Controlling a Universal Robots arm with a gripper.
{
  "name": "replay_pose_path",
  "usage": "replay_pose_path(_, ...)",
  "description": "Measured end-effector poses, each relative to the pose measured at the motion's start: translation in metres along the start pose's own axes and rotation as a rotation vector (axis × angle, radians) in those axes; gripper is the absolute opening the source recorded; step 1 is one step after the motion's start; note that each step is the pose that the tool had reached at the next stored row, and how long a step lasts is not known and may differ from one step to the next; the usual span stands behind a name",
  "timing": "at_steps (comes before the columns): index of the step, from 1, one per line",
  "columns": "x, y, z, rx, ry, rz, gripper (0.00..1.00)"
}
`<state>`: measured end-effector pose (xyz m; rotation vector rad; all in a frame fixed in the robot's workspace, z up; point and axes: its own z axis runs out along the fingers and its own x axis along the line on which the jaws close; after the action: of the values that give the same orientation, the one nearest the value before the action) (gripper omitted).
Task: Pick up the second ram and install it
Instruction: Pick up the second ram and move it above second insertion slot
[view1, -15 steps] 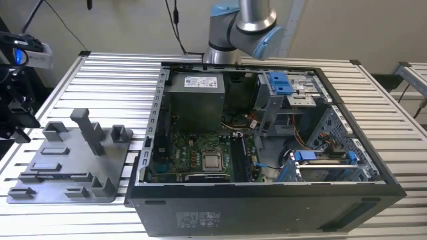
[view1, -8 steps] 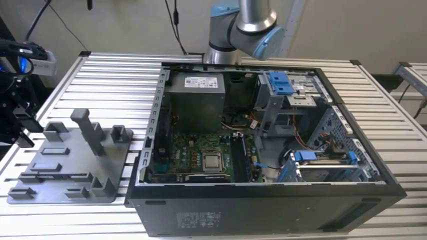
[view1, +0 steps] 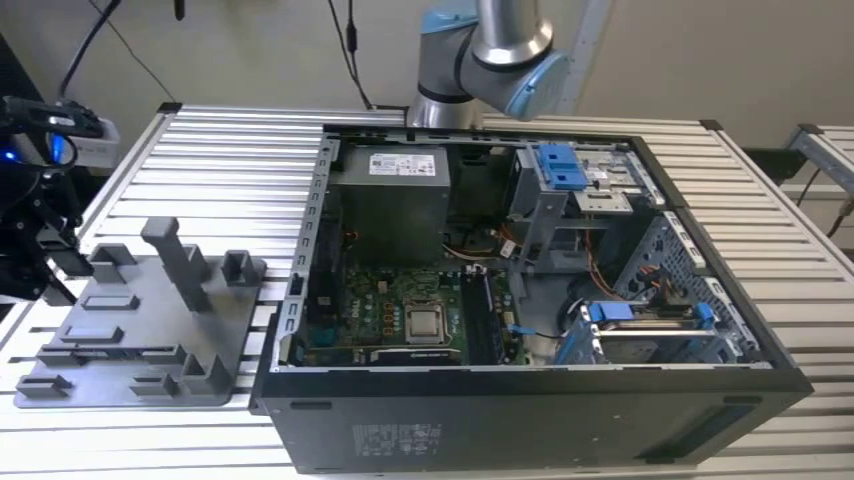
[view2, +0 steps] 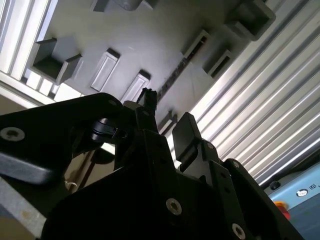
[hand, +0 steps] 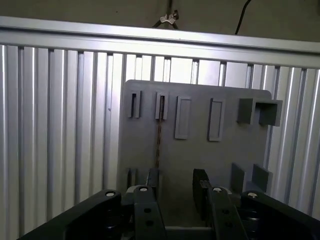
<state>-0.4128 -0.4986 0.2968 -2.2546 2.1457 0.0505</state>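
Gripper (hand: 175, 187): fingers (hand: 200, 182) apart, holding nothing, over the grey fixture plate (hand: 200, 155).
Second ram (hand: 159, 142): on edge in the plate's slots, in line with 1 finger.

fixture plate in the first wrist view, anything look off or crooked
Nothing stands out. The fixture plate lies flat on the slatted table; the second ram stands on edge, straight in its slot. The gripper hangs open over the plate.

plate (view1: 134, 330) on table (view1: 240, 140), exterior view's left of case (view1: 534, 420); ram (hand: 159, 140) edge-up in plate slots; arm (view1: 494, 60) behind case
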Motion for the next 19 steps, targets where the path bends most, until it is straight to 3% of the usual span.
replay_pose_path(16, 0.0017, 0.0003, 0.0207, 0.0000, -0.0001, 0.000, 0.42)
replay_pose_path(19, 0.0019, 0.0008, 0.0217, -0.0001, 0.0001, 0.000, 0.42)
